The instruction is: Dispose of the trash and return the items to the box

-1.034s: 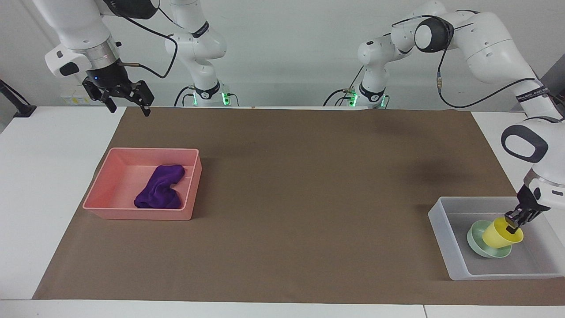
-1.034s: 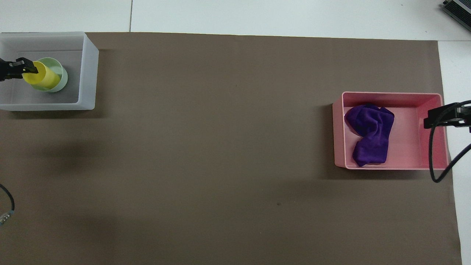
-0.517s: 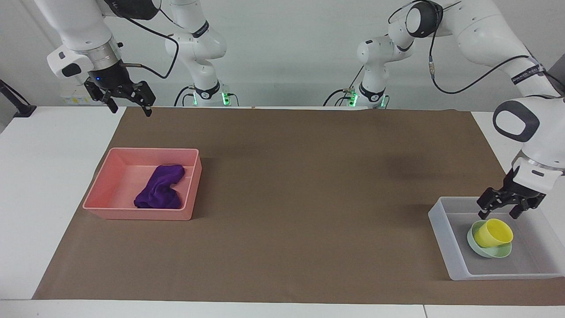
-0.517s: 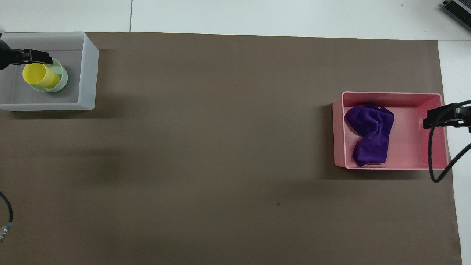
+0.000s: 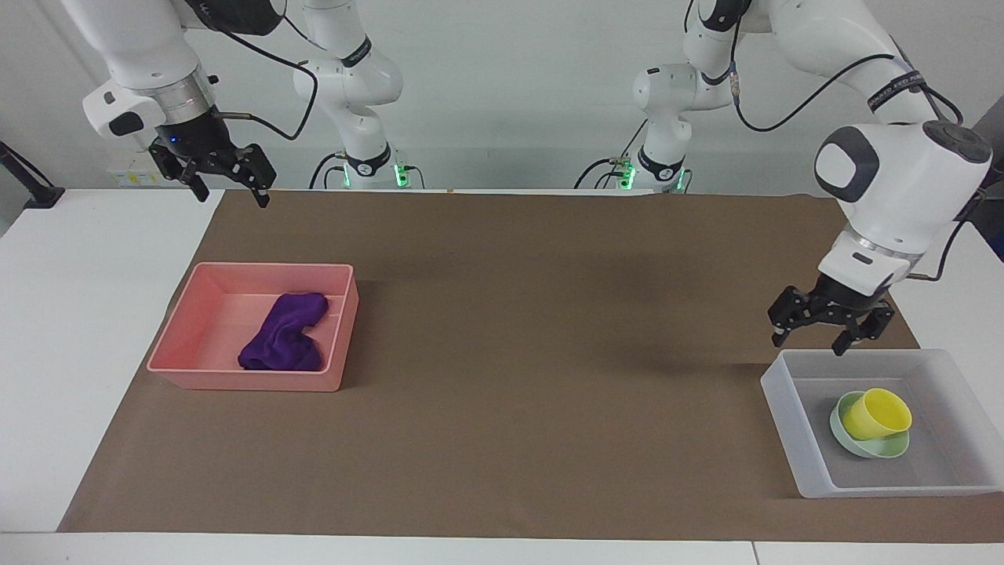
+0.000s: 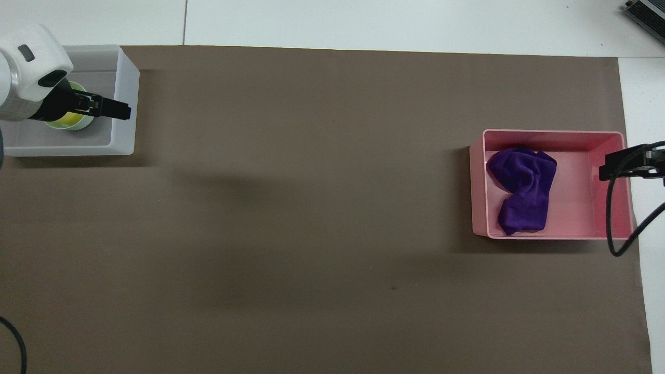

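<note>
Purple rag (image 5: 284, 333) lay in the pink bin (image 5: 176, 330) toward the right arm's end in the facing view; the yellow cup (image 5: 878, 413) sat tilted in the mint bowl (image 5: 888, 448) inside the translucent box (image 5: 788, 412). The left gripper (image 5: 808, 344) hung empty over the box's rim, fingers apart. The right gripper (image 5: 230, 196) waited, fingers apart.

From overhead, the left gripper (image 6: 122, 110) covered part of the cup (image 6: 68, 120); the rag (image 6: 522, 188) stayed binned.
</note>
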Robot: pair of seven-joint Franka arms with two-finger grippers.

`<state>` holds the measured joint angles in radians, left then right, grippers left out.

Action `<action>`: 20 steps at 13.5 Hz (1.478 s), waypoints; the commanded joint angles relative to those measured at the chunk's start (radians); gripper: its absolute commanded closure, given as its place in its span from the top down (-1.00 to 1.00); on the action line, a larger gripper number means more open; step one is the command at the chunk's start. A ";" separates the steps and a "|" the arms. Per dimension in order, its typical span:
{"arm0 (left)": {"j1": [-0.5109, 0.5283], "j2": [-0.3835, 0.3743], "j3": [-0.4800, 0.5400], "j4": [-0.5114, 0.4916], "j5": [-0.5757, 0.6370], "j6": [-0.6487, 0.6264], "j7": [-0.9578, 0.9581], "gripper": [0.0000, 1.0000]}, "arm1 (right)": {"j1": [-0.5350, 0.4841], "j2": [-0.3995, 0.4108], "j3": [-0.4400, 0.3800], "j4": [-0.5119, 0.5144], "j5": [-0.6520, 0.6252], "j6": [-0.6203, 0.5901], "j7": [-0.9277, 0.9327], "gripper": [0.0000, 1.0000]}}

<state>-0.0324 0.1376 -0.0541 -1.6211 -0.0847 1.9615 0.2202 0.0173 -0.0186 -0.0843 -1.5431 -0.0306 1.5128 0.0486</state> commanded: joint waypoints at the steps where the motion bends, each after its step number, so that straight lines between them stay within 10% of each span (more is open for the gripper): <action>1: -0.017 -0.087 0.016 -0.011 0.000 -0.116 0.013 1.00 | -0.010 -0.027 0.008 -0.037 -0.003 0.018 -0.020 1.00; 8: -0.029 -0.068 0.007 0.207 0.085 -0.403 0.007 1.00 | -0.008 -0.035 0.008 -0.038 -0.003 -0.014 -0.021 1.00; 20: -0.018 -0.196 0.000 -0.029 0.085 -0.323 -0.076 1.00 | -0.003 -0.040 0.009 -0.051 -0.003 -0.002 -0.021 1.00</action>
<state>-0.0474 -0.0218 -0.0595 -1.6052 -0.0205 1.6157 0.1605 0.0197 -0.0307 -0.0808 -1.5582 -0.0306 1.4979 0.0487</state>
